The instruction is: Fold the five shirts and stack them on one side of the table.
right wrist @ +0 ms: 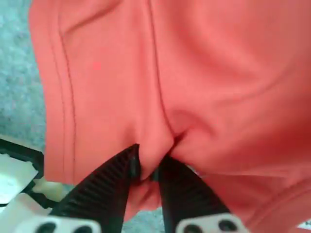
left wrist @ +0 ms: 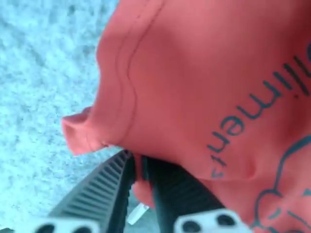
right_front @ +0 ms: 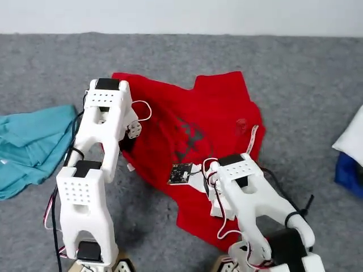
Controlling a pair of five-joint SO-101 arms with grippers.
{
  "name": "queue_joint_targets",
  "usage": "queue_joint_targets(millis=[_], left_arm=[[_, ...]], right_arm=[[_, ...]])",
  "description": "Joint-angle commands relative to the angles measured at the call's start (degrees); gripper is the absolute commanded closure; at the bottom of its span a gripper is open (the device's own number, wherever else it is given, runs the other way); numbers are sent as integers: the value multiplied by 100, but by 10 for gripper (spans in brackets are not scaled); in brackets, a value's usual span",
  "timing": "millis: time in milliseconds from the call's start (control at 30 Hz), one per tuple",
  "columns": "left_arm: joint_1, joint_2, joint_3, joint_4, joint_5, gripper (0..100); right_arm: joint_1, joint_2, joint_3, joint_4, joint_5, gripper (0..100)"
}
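Left hand [left wrist: 138, 161] and right hand [right wrist: 148, 160] each clamped on a pinch of red shirt [right_front: 215, 113], its print partly cut off

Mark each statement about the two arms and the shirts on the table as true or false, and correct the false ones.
1. The left gripper is shut on the red shirt. True.
2. The right gripper hangs open above the red shirt. False: it is shut on a pinch of the fabric.
3. A teal shirt lies at the left edge of the high view. True.
4. The red shirt is folded into a neat square. False: it lies spread out and rumpled.
5. The table has a grey surface. True.
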Motion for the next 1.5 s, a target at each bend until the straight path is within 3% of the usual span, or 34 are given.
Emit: queue_joint_targets(millis=[0, 133, 300, 500, 667, 833, 1133, 1333, 1467], left_arm=[[18, -422, -171, 167, -53, 988], [18, -422, -171, 176, -62, 988], [26, -510, -180, 176, -70, 988], [70, -1530, -92, 176, -70, 988], [220, -2462, 901, 176, -255, 987], [369, -3138, 2114, 176, -598, 987], [369, -4000, 3222, 176, -607, 987], [378, -4571, 3960, 185, -607, 987], [369, -4633, 3952, 167, -976, 987]], right_arm=[[-57, -75, -26, 154, -35, 990], [154, -75, -334, 470, -35, 990], [1156, -75, -1319, 620, -62, 990], [2079, -84, -2259, 954, -70, 990], [2167, -101, -2488, 1833, -62, 989], [2290, -831, -2488, 2079, -9, 989], [2167, -2448, -2470, 3565, 738, 989], [2193, -3275, -1996, 3591, 738, 990], [2237, -3336, -1556, 3407, 695, 990]])
